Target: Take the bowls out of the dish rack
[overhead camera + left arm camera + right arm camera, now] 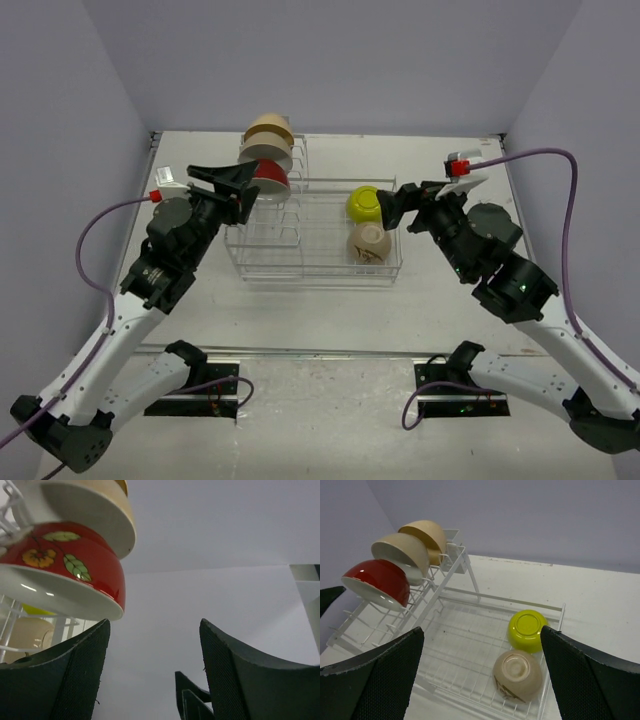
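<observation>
The white wire dish rack [300, 262] stands mid-table. A red bowl [270, 176], a cream bowl [265, 154] and a tan bowl [268, 127] stand on edge in its upright slots. A yellow-green bowl [363, 204] and a beige bowl [367, 243] lie upside down in its basket. My left gripper [243, 188] is open and empty, right beside the red bowl [65, 565]. My right gripper [395, 207] is open and empty above the basket's right end, over the yellow-green bowl [527, 630] and the beige bowl [517, 674].
Grey walls enclose the table on three sides. The rack's basket [465, 650] holds nothing in its left and middle part. Purple cables loop from both arms.
</observation>
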Robot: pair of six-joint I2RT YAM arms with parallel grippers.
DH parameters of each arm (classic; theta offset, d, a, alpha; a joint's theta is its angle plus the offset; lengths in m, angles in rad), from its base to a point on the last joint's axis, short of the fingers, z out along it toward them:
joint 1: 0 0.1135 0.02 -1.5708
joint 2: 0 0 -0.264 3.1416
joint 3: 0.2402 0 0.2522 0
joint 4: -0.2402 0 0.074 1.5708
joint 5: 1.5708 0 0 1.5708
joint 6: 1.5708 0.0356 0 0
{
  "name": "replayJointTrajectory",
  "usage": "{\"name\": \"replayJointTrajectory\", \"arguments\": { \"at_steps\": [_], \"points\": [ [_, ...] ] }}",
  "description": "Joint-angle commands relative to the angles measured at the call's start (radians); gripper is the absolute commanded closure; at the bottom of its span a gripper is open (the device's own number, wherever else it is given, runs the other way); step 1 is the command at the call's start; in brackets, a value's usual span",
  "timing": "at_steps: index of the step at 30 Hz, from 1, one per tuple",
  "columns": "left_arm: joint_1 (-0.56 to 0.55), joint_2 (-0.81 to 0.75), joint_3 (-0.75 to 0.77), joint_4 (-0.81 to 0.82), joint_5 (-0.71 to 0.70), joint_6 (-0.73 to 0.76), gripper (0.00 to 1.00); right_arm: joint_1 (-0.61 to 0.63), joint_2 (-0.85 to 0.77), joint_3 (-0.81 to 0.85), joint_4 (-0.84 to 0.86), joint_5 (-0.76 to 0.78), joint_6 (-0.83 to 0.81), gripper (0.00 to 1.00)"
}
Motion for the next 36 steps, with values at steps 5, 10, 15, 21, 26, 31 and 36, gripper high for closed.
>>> {"name": "replayJointTrajectory", "arguments": {
  "at_steps": [5,10,15,21,26,31,36],
  "points": [
    [-0.142,0.07,0.071,-0.001,-0.167,0.033,0.27,-0.002,-0.045,0.049,0.049,0.048,-0.048,0.01],
    [-0.15,0.044,0.063,-0.019,-0.203,0.042,0.27,-0.002,-0.1,0.014,0.049,0.047,-0.048,0.01],
    [-0.15,0.044,0.063,-0.031,-0.214,0.048,0.28,-0.002,-0.114,0.008,0.049,0.037,-0.036,0.01],
    [-0.151,0.059,0.039,-0.031,-0.239,0.033,0.29,-0.002,-0.119,0.003,0.044,0.037,-0.027,0.01],
    [-0.154,0.07,0.009,-0.005,-0.256,0.016,0.31,-0.002,-0.128,-0.007,0.044,0.045,-0.041,0.01],
    [-0.176,0.102,-0.011,0.029,-0.276,-0.001,0.32,-0.002,-0.137,-0.018,0.046,0.051,-0.047,0.01],
    [-0.203,0.122,-0.023,0.064,-0.325,-0.008,0.32,-0.002,-0.146,-0.03,0.046,0.057,-0.059,0.01]
  ]
}}
